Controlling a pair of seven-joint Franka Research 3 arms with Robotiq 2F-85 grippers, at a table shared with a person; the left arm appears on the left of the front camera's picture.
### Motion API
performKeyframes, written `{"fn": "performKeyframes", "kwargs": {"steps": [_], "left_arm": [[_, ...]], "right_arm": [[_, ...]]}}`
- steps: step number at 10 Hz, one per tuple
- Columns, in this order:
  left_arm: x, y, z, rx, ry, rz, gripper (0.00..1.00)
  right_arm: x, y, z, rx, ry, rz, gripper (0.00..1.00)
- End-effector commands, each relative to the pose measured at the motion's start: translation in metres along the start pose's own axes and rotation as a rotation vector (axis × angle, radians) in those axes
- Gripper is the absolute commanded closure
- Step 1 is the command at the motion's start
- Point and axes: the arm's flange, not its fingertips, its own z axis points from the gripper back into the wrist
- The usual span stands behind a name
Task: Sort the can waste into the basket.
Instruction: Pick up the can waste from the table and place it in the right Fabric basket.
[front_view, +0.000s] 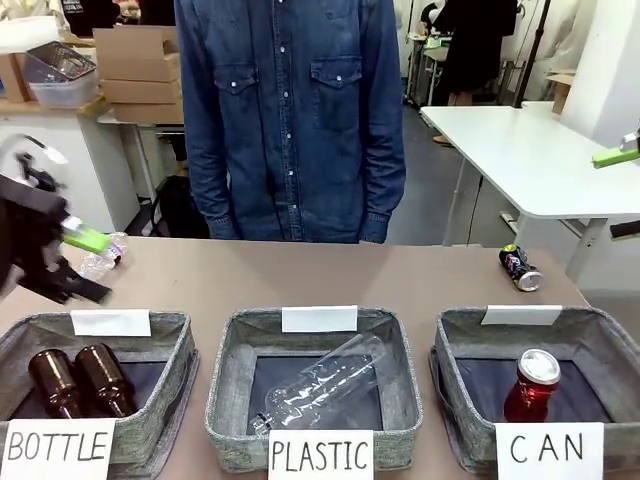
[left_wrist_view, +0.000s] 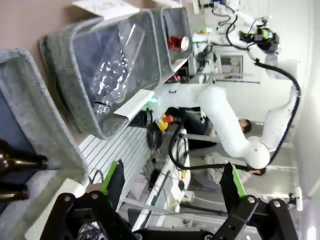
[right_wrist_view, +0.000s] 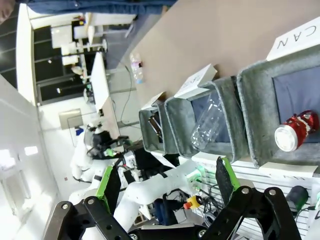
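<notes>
A red can (front_view: 533, 385) with a silver top stands upright inside the grey basket (front_view: 462, 345) signed "CAN" at the front right. It also appears in the left wrist view as the red can (left_wrist_view: 177, 42) and in the right wrist view as the red can (right_wrist_view: 295, 131) in its basket (right_wrist_view: 252, 95). A black can (front_view: 520, 267) with colourful print lies on its side on the table behind that basket. My right gripper (front_view: 617, 193) hangs open high at the right edge, above and right of the black can. My left gripper (front_view: 97, 268) is open at the far left, holding nothing.
The middle basket (front_view: 228, 370), signed "PLASTIC", holds a clear bottle (front_view: 320, 385). The left basket (front_view: 170, 335), signed "BOTTLE", holds two brown bottles (front_view: 78, 380). A small clear plastic bottle (front_view: 108, 255) lies on the table behind my left gripper. A person in denim (front_view: 290, 120) stands at the far side.
</notes>
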Motion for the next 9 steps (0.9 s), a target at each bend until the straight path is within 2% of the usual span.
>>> {"fn": "performKeyframes", "kwargs": {"steps": [1, 2, 9], "left_arm": [[0.016, 0.016, 0.024, 0.011, 0.014, 0.073, 0.0], [0.0, 0.0, 0.0, 0.0, 0.0, 0.0, 0.0], [0.0, 0.0, 0.0, 0.0, 0.0, 0.0, 0.0]], "right_arm": [[0.001, -0.002, 0.001, 0.011, 0.003, 0.02, 0.0], [0.001, -0.002, 0.001, 0.011, 0.003, 0.02, 0.0], [0.0, 0.0, 0.0, 0.0, 0.0, 0.0, 0.0]]}}
